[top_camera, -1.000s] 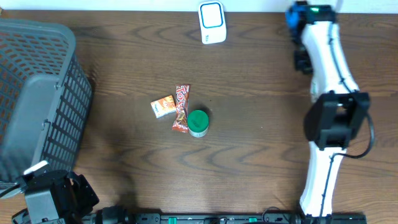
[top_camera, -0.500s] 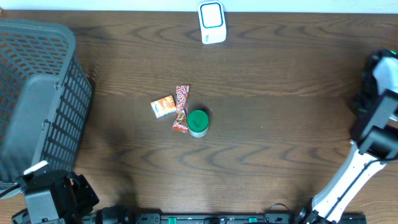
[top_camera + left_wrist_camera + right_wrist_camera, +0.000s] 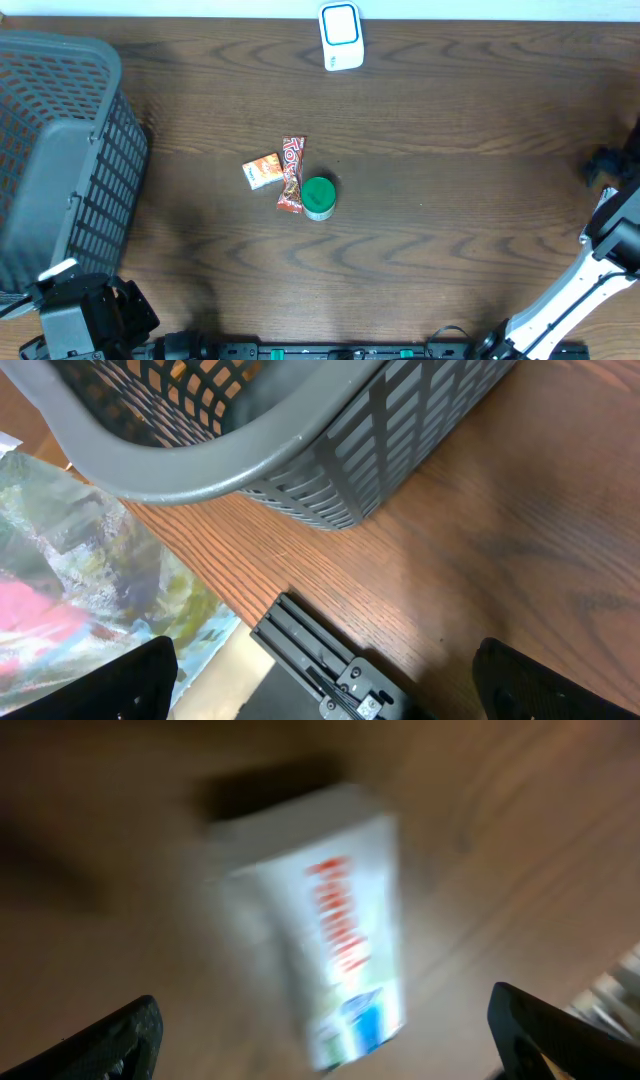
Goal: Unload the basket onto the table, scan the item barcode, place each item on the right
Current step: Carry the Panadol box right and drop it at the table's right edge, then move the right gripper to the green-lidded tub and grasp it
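White-shelled right arm (image 3: 556,300) with black fingers (image 3: 118,1042).

Mock shop checkout on a test bench: grey shopping basket (image 3: 60,150) left, barcode scanner (image 3: 341,36) at far edge, packaged snacks (image 3: 290,175) mid wood-grain table (image 3: 450,200).

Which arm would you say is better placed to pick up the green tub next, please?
Probably left: the left gripper, open, sits by the basket, nearer the green tub. The right gripper, also open, is at the right edge over a white box.

Open table (image 3: 450,260) around the three items (image 3: 295,180); basket (image 3: 60,160) far left.
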